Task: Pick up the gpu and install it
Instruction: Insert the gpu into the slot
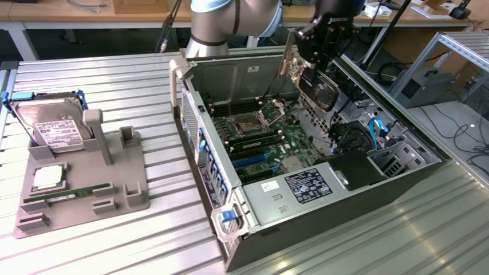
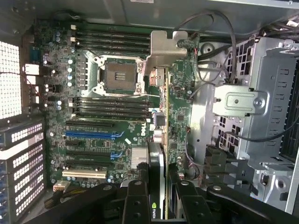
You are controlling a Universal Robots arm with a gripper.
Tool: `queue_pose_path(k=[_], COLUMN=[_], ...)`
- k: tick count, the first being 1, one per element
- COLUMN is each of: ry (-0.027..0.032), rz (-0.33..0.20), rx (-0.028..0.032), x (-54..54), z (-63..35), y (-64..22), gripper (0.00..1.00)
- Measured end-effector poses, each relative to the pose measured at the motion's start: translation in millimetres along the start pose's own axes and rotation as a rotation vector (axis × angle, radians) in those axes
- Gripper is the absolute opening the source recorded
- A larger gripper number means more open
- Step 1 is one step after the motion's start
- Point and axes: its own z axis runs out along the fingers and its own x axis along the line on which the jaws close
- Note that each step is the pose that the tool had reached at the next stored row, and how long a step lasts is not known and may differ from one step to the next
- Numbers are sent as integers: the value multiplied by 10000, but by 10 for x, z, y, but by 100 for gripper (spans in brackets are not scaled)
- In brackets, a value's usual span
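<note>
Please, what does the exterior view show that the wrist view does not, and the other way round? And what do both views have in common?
The exterior view adds the gray holder on the slatted table beside the computer case. The holder carries a hard drive and a memory stick. This view also adds the arm.

The wrist view adds the white lettering on the motherboard and a logo on the graphics card.

Both share the motherboard, its processor socket, and the claw shut on the graphics card over the open case.
</note>
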Motion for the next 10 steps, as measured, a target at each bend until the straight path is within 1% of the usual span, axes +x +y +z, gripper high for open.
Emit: queue_pose_path(k=[2, 8, 9, 10], ry=[-33, -100, -123, -134], rz=[-332, -997, -1228, -1345], rx=[-11, -33, -41, -45], x=[0, -1, 0, 0], z=[0, 1, 1, 2], y=[0, 0, 0, 0], gripper=[27, 27, 27, 27])
